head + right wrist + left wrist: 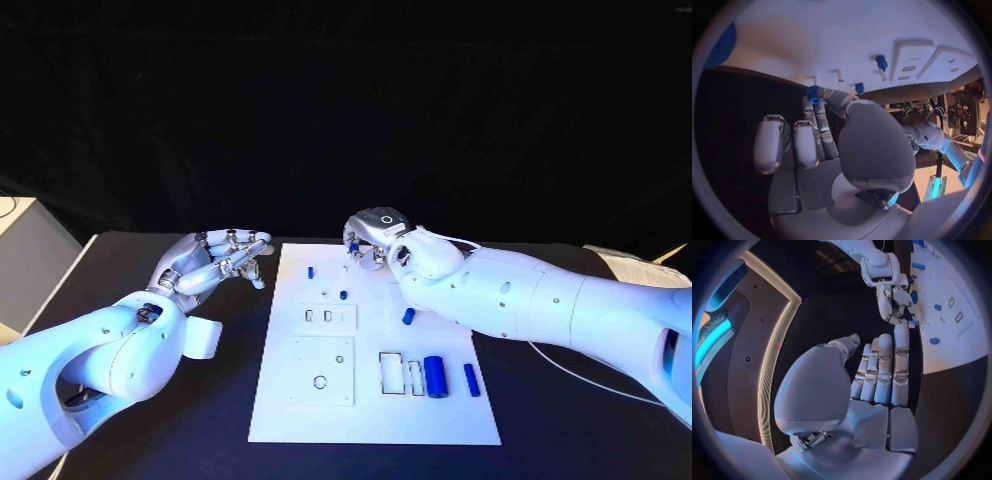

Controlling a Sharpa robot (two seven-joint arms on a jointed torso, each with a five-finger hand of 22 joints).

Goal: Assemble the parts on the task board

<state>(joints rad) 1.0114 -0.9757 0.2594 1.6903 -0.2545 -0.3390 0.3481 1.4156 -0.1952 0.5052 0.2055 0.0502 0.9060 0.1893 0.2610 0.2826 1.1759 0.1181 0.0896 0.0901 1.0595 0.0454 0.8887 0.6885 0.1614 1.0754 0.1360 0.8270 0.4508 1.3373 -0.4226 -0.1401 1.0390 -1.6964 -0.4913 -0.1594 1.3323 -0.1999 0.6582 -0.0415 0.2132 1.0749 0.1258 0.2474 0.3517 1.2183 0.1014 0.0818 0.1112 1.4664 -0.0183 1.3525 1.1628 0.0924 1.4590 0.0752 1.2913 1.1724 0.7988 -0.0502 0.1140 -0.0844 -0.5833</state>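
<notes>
Table (pixel 173 420): black, wide; carries the board at its middle.
Task board (pixel 433 415): white plate lying flat between the two arms; two raised white square blocks on its left half, an open rectangular slot frame near its front right.
Right arm: comes across the board's far right corner, wrist bent down toward the far edge.
Left arm: lies off the board's left side, forearm over bare table.
Right hand (pixel 372 240): over the board's far edge. In the right wrist view the thumb and one fingertip pinch a small blue part (pixel 812 94); the other fingers are curled loosely beside it. Part is lifted just off the white surface.
Left hand (pixel 219 258): held above the table just left of the board's far corner, not touching it. Fingers straight and side by side, thumb apart, nothing in the grasp.
Large blue cylinder (pixel 434 376): lies on the board's front right, just beside the slot frame.
Slim blue pin (pixel 470 379): lies right of the cylinder, near it.
Blue part mid-board (pixel 408 316): lies alone, right of centre.
Small blue peg (pixel 310 271): stands near the far left of the board.
Smaller blue peg (pixel 343 294): stands just nearer than that, above the blocks.
</notes>
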